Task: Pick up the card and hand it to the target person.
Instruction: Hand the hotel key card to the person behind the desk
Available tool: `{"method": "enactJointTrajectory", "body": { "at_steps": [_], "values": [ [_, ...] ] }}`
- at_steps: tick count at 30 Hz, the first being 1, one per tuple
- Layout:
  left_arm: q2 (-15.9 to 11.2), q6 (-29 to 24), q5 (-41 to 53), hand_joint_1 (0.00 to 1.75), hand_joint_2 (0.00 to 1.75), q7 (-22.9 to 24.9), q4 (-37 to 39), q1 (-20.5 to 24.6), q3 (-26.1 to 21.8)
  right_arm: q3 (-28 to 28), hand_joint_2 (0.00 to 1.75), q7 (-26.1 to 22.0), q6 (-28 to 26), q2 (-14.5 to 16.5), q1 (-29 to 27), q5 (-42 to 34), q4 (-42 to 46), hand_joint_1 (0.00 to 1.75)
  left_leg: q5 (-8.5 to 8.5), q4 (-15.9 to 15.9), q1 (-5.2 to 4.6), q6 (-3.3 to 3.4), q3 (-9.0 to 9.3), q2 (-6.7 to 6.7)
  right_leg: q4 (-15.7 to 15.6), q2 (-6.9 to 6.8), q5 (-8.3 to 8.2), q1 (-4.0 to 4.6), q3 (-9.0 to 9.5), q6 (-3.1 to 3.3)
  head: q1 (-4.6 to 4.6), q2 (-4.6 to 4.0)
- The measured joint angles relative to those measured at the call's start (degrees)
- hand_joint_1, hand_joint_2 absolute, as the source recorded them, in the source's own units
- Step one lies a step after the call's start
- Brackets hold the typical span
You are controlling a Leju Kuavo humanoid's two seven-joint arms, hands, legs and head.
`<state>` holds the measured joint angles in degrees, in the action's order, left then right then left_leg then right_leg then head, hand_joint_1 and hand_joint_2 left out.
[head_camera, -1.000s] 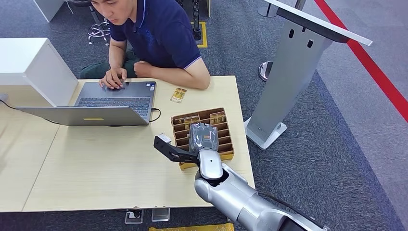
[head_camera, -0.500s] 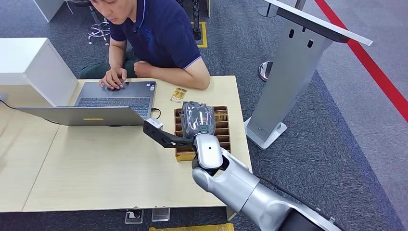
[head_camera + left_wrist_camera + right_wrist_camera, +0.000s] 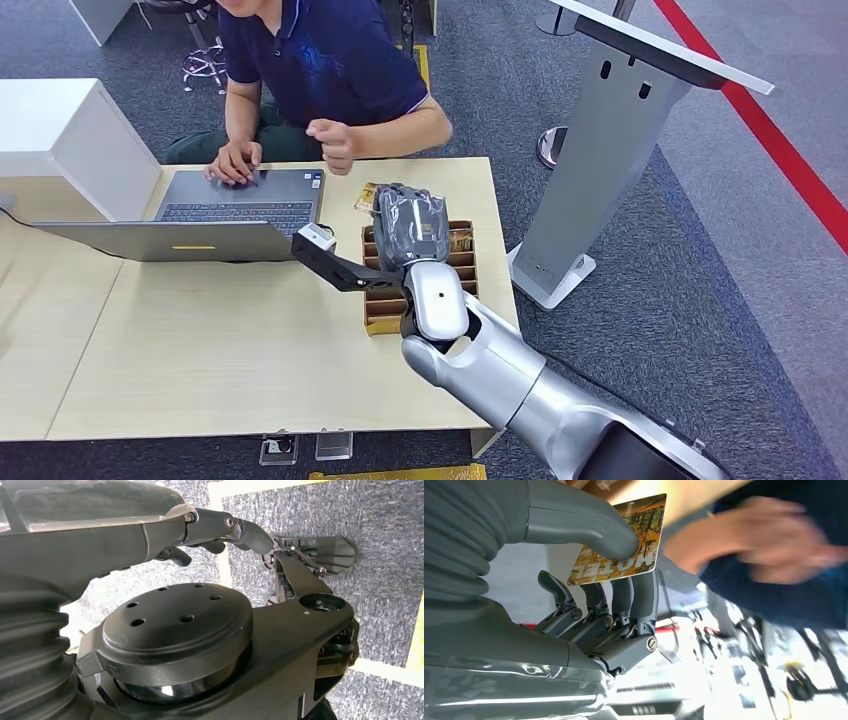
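Right hand point(image 3: 408, 226) over far end of slotted card box point(image 3: 420, 300) on table point(image 3: 200, 350), thumb and fingers point(image 3: 634, 595) clamped on hotel card point(image 3: 621, 542), held toward person's raised hand point(image 3: 330, 140). Left hand point(image 3: 165, 530) hangs over carpet, fingers extended, holding nothing. Laptop point(image 3: 220, 215) nearby.

an open grey laptop point(image 3: 235, 215) sits at the desk's point(image 3: 200, 350) far left edge, a slotted brown card tray point(image 3: 385, 305) near its right edge.
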<state>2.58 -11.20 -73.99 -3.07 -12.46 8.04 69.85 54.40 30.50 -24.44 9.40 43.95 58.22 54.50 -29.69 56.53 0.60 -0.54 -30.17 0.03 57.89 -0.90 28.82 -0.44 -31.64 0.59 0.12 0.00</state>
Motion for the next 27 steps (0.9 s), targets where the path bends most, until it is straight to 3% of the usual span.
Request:
{"method": "enactJointTrajectory", "body": {
  "at_steps": [6, 20, 21, 24, 25, 27],
  "values": [
    [0.1, 0.3, 0.2, 0.00, 1.75, 0.0, 0.0, 0.3, 0.4, 0.4, 1.75, -4.8, -6.3, 1.9, 3.2, 0.0, -6.0, 1.48, 0.00, 0.0, 0.00, 0.00, 0.00, -0.01, 0.0, -0.01, 0.00, 0.00, 0.01, 0.00, -0.04, 0.00],
    [0.1, 0.4, 0.6, 0.00, 1.75, 0.5, 0.0, 0.3, 1.0, 0.5, 1.75, -4.5, -6.9, 3.0, 6.5, 0.1, -15.1, 1.48, 0.00, 0.0, 0.00, 0.00, 0.00, -0.01, 0.0, -0.01, 0.00, 0.00, 0.00, 0.00, -0.02, 0.00],
    [0.1, 0.4, 0.6, 0.00, 1.31, 0.5, 0.0, 0.3, 1.1, 0.5, 1.75, -4.3, -6.9, 3.0, 6.6, 0.2, -15.4, 1.11, 0.00, 0.0, 0.00, 0.00, 0.01, -0.01, 0.0, -0.01, 0.00, 0.00, 0.00, 0.00, -0.03, 0.00],
    [0.1, 0.6, 1.0, 0.00, 1.31, 0.6, 0.0, 0.5, 1.4, 0.5, 1.75, -3.7, -7.0, 3.0, 6.8, 0.5, -16.2, 0.00, 0.00, 0.0, 0.00, 0.00, 0.01, -0.01, 0.0, -0.01, 0.00, 0.00, 0.00, 0.00, -0.02, 0.00],
    [0.1, 0.7, 1.1, 0.00, 1.31, 0.7, 0.0, 0.5, 1.5, 0.5, 1.75, -3.6, -7.0, 3.0, 6.9, 0.6, -16.4, 0.00, 0.00, 0.0, 0.00, 0.00, 0.01, -0.01, 0.0, -0.01, 0.00, 0.00, 0.00, 0.00, -0.02, 0.00],
    [0.1, 0.9, 1.4, 0.00, 0.44, 0.8, 0.0, 0.7, 1.7, 0.5, 1.75, -3.5, -6.9, 3.0, 6.9, 0.8, -16.8, 0.00, 0.00, 0.0, 0.00, 0.00, 0.01, -0.01, 0.0, 0.00, 0.00, 0.00, 0.00, 0.00, -0.01, 0.00]
  ]
}}
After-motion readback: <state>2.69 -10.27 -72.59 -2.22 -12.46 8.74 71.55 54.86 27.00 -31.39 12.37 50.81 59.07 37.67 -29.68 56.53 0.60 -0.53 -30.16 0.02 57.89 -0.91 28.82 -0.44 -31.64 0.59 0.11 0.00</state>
